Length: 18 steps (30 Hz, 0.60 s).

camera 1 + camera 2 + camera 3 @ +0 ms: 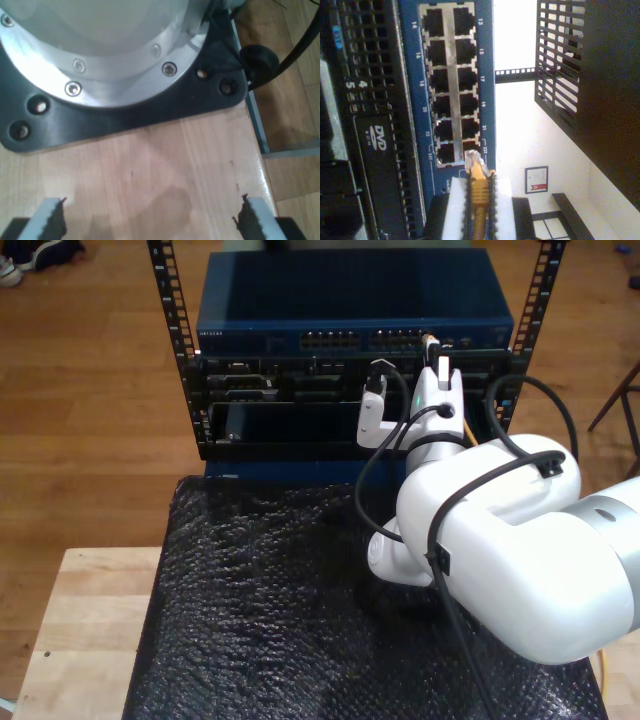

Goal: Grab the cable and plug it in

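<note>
Yellow cable (479, 200) sits pinched between the white pads (455, 207) of my second claw (479, 195), its clear plug (471, 160) just at the switch's (485, 75) last pair of ports, tip touching or nearly touching the port rim (I cannot tell which). My first claw (150, 220) is wide open with nothing in it, over a bare wooden desk (165, 165) beside an arm base (100, 50).

Likely trouble: the plug looks slightly off the port's centre, so pushing now could jam it on the metal frame, or let the cable slip back through the pads.

Up close, the second wrist view gives the port numbers and plug alignment; the exterior view instead gives the whole rack (350, 390) and the arm (500, 530) reaching to it.
</note>
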{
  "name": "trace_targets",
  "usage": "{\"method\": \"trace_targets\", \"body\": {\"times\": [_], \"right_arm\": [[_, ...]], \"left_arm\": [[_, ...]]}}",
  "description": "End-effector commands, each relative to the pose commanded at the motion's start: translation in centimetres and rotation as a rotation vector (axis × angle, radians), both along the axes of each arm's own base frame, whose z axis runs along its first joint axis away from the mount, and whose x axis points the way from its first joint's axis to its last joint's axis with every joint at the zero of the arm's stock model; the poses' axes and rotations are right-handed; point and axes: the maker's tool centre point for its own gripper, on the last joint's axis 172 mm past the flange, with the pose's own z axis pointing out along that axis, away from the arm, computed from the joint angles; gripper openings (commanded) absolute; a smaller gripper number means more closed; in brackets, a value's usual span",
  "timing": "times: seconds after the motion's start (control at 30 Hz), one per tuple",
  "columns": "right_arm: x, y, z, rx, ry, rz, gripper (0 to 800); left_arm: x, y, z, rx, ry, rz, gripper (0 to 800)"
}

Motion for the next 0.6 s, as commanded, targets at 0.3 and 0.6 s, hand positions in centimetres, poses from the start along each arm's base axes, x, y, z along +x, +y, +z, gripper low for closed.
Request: {"method": "trace_targets", "body": {"times": [0.3, 0.6], "right_arm": [[0.19, 0.17, 0.44, 0.003, -0.010, 0.003, 0], [0.25, 0.40, 0.01, -0.002, -0.006, 0.010, 0]], "left_arm": [[0.00, 0.00, 0.00, 0.000, 0.000, 0.000, 800], [0.00, 0.00, 0.00, 0.000, 0.000, 0.000, 800]]}}
